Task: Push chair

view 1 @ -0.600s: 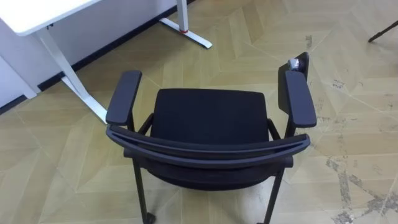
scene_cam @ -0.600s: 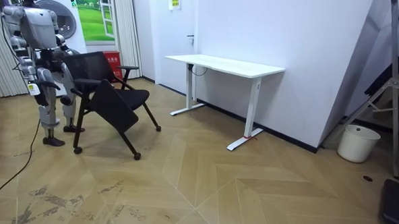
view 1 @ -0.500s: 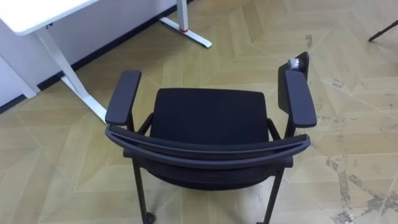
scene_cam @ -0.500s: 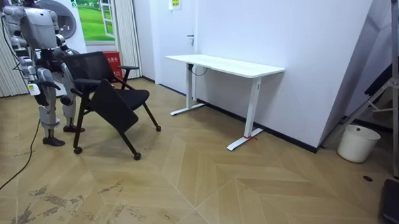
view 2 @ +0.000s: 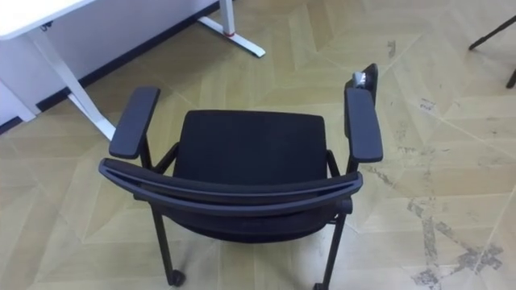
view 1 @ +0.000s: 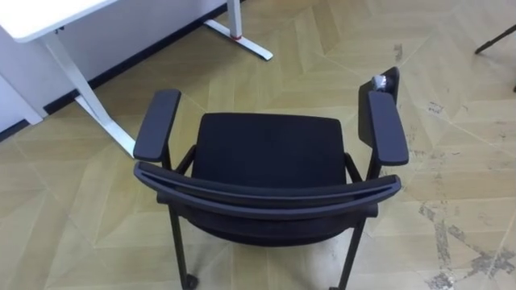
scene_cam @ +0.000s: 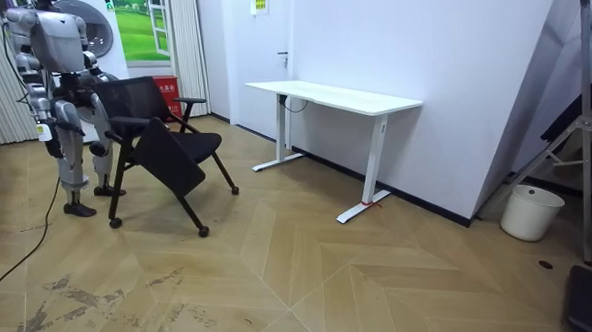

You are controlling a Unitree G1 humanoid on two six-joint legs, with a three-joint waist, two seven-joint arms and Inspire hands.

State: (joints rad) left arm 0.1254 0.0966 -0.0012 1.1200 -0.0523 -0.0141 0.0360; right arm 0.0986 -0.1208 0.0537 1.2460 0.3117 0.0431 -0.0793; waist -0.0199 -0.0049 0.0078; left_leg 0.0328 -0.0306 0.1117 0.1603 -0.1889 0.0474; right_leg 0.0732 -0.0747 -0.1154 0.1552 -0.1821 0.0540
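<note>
Ahead of chair (view 1: 270, 153): open floor (view 1: 451, 97); desk (view 1: 36, 18) front-left.

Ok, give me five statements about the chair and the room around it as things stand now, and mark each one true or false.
1. Nothing lies on the chair. True.
2. The chair is tucked under the white desk. False: it stands apart from the desk, out on the floor.
3. The robot stands behind the chair's backrest. True.
4. The chair lies tipped on its side. False: it stands upright on its legs.
5. A white bucket stands by the wall at the room view's right. True.
</note>
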